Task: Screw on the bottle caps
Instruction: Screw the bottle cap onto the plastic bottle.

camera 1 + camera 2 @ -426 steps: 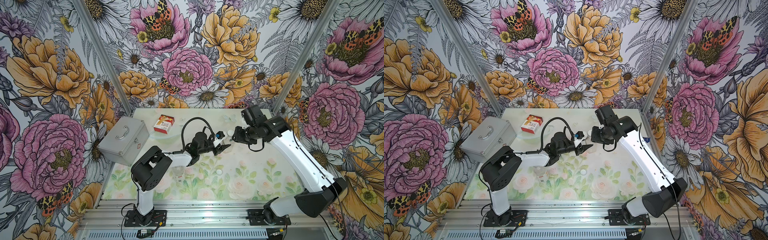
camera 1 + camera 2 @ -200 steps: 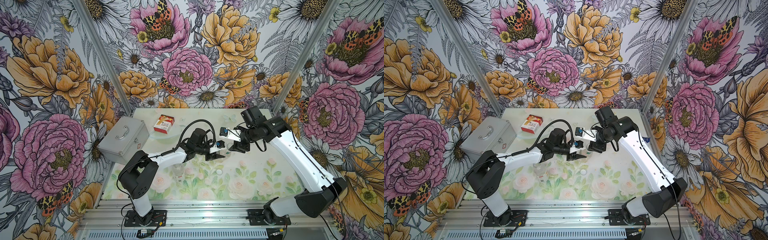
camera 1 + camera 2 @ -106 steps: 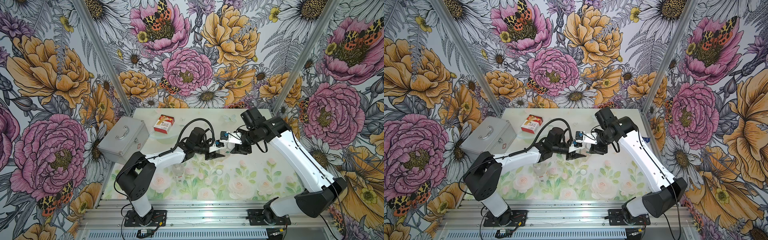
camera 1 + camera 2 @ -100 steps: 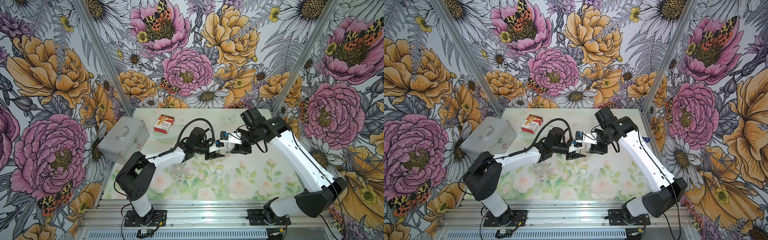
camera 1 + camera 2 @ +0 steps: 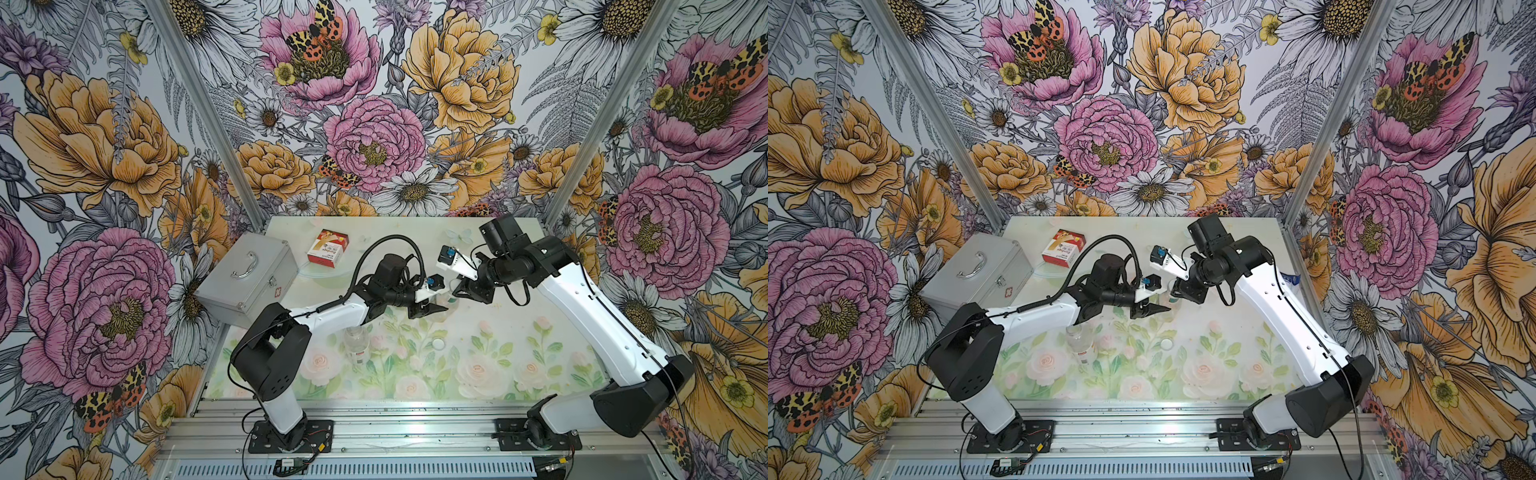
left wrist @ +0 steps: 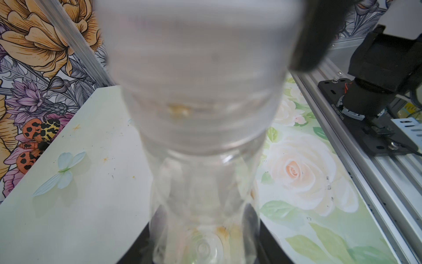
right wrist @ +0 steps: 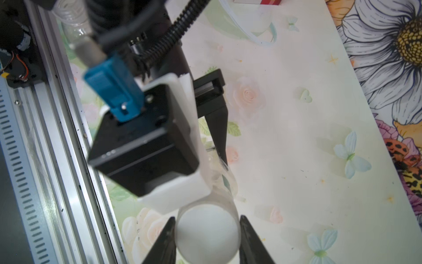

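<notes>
Threading is calling for squareness — the right tool [image 7: 207, 225], clamping the white cap [image 7: 205, 233], should be turning it level on the clear bottle [image 6: 201, 160] the left tool [image 5: 434, 309] is gripping.

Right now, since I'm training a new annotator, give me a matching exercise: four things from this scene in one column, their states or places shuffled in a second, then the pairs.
Column A
1. left gripper
2. right gripper
3. red-labelled bottle
4. silver case

Column B
a. at the table's left edge
b. shut on a white cap
c. clamped on a clear bottle
d. standing free on the table

Pairs: 1-c, 2-b, 3-d, 4-a
</notes>
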